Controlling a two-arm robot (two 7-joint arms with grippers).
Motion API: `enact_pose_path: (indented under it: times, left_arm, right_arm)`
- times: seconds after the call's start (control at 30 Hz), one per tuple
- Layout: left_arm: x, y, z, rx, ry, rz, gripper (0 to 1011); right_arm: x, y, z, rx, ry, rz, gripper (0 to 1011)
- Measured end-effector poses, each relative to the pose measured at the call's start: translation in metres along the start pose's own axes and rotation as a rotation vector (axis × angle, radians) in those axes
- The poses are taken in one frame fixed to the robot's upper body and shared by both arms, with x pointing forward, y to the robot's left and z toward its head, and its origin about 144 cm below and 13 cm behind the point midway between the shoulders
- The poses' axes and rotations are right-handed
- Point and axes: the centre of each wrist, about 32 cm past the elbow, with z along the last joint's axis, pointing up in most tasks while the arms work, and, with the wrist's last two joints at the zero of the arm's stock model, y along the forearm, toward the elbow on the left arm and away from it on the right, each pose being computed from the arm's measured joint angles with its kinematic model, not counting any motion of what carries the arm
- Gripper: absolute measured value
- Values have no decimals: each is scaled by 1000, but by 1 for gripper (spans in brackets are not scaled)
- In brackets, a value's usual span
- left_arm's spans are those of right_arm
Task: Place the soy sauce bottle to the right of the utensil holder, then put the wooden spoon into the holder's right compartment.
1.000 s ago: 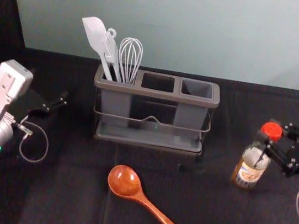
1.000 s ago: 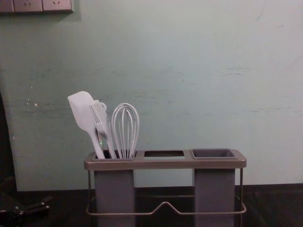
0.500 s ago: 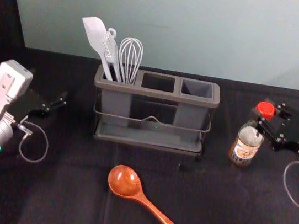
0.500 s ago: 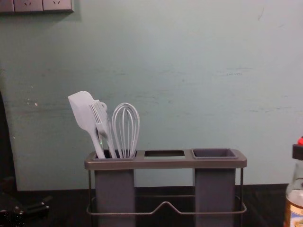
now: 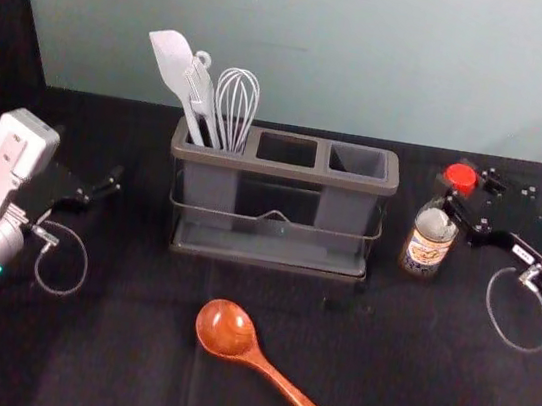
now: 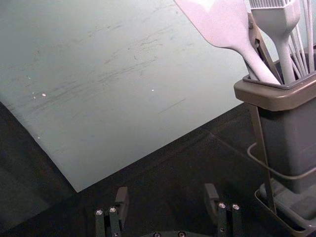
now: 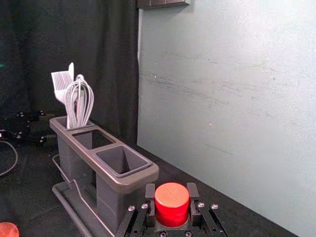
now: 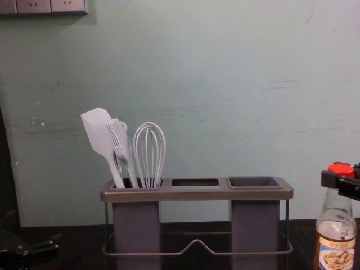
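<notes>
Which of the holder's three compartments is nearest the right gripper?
The right compartment, at the end beside the soy sauce bottle in the right gripper; the middle compartment is farther, and the left one, holding the whisk, farthest.

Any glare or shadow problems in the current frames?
Head view: wooden spoon has a bright glint in its bowl; black cloth is so dark that shadows hardly read. Left wrist view: left gripper is dark on dark, screws glinting. Right wrist view: wall looks brighter away from the curtain.
</notes>
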Motion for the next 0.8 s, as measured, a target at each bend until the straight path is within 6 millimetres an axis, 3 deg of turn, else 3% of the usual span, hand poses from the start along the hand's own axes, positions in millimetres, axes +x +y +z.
enact_pose_path:
  times: [0.8]
  left_arm:
    - [0,0,0,0,0,0,1005]
  right_arm:
    - [-2,12,-8,9,18,10,380]
